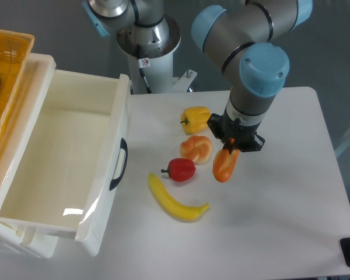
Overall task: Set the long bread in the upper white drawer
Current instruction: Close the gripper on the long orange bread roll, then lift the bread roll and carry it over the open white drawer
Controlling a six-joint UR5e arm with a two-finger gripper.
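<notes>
The long bread [224,165], glossy orange-tan, hangs end-down over the table's middle, just right of the round bun. My gripper [232,146] is shut on its upper end, and the arm's wrist covers the fingers from above. The upper white drawer [52,175] stands pulled out at the left, its inside bare, with a curved black handle [119,164] on its front. The bread is well to the right of the drawer.
On the table lie a yellow pepper [195,118], a round orange bun [196,148], a red pepper [181,169] and a banana [175,199]. A yellow woven basket [6,76] with something green sits behind the drawer at far left.
</notes>
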